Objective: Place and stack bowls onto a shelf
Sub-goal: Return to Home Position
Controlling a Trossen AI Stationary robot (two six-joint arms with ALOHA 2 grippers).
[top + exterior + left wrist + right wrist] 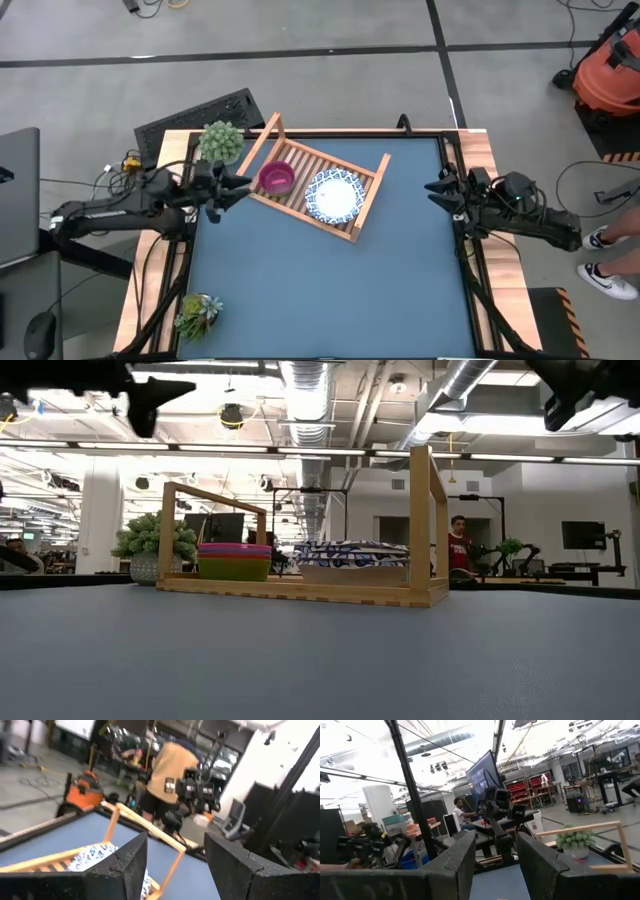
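The left gripper (240, 188) hangs over the left edge of the table (330, 280), with its two fingers spread apart and nothing between them. The right gripper (433, 189) hangs over the right edge, also spread and empty. Both point inward.

Between them, on the far half of the table, lies one wooden rack (300, 158). Its long axis runs diagonally, from far left to near right. Inside it are two piles: a pile of small bowls (277, 178), magenta on top, toward the left end, and a pile of white bowls (333, 196) with a blue pattern just beside it. The number of bowls in each pile I cannot tell.

There are two plants: a large plant (221, 141) near the rack's far left corner and a small plant (198, 313) at the table's near left corner.
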